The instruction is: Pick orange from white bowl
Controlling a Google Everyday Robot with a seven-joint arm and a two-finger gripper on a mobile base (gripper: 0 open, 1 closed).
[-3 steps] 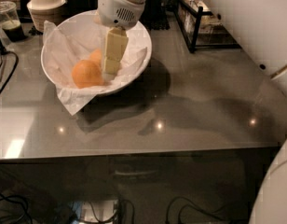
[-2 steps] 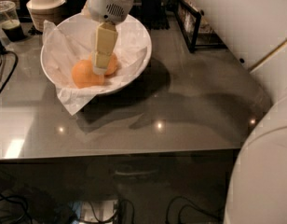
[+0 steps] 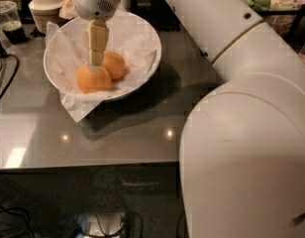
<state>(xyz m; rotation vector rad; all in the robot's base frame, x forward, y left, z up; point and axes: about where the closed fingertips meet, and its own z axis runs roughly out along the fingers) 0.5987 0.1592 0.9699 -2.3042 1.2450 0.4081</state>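
The orange (image 3: 93,79) we take as our target lies in the near-left part of the white bowl (image 3: 151,47). It rests on the crumpled paper (image 3: 73,103) that lines the bowl and spills over the near rim onto the table (image 3: 123,133). A second orange (image 3: 115,63) sits just beyond it to the right, touching it or very nearly so. The gripper (image 3: 96,66) hangs at a tilt over the nearer fruit with its tip at the fruit's top, seemingly in contact. We see it edge-on as one pale slab, but it is fully open. To do this step well, we judge that the grasp should straddle the fruit at its widest part rather than press on the crown, because a round, smooth fruit will roll away under a push from above. We would keep the grasp on the side away from the second orange so that nothing wedges between the two. We would also take care not to pinch a fold of paper, which could drag the lining along. The lift should go straight up, clear of the rim. The bowl may slide on the glossy table if it is nudged sideways. The lidded container (image 3: 47,1) and the cup (image 3: 9,24) at the far left stand well apart from all this. The arm (image 3: 231,123) fills the right of the scene.
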